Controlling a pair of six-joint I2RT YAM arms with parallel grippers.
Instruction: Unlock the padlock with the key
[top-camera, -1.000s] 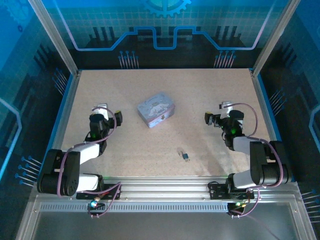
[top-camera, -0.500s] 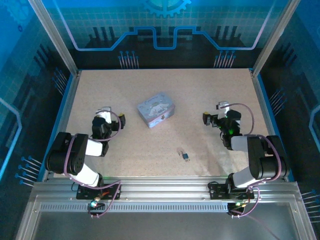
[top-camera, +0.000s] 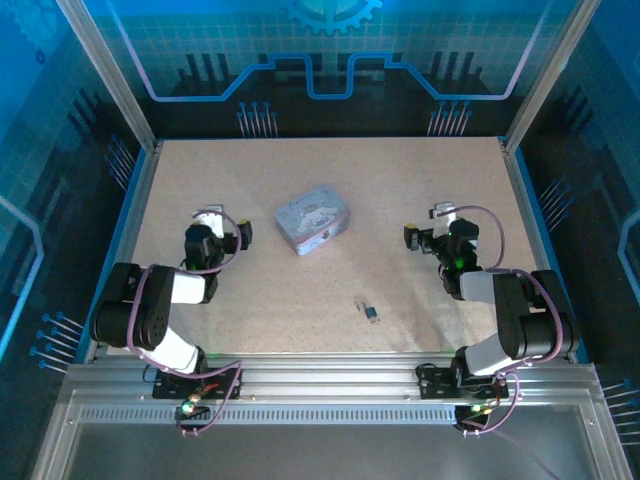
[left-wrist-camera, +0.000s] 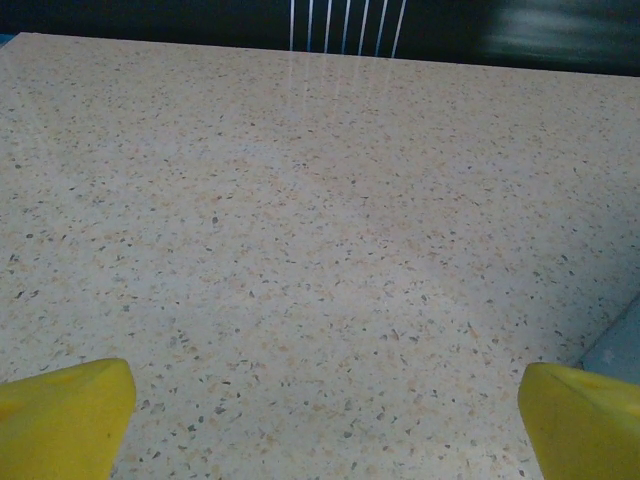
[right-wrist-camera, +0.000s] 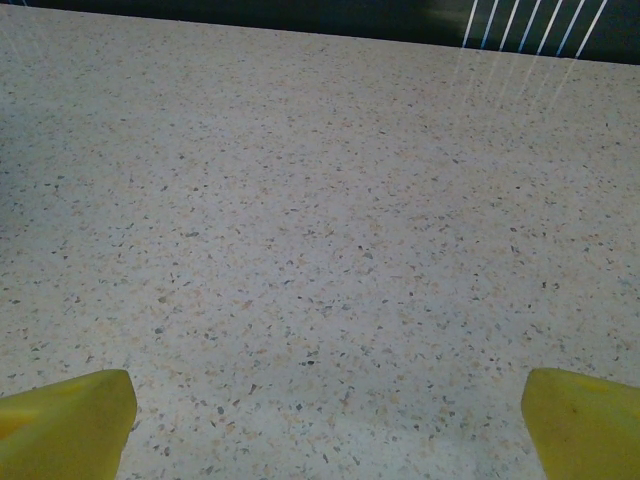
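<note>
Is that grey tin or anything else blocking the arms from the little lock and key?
Nothing visible. Bare table separates the left gripper and right gripper from the padlock and key; the tin sits farther back.

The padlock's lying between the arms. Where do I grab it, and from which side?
I'd pinch the padlock across its dark body, coming straight down, as it lies low on the table. Favour its near-right end, since the pale key lies close at its far-left. Its shackle is too small to make out.
</note>
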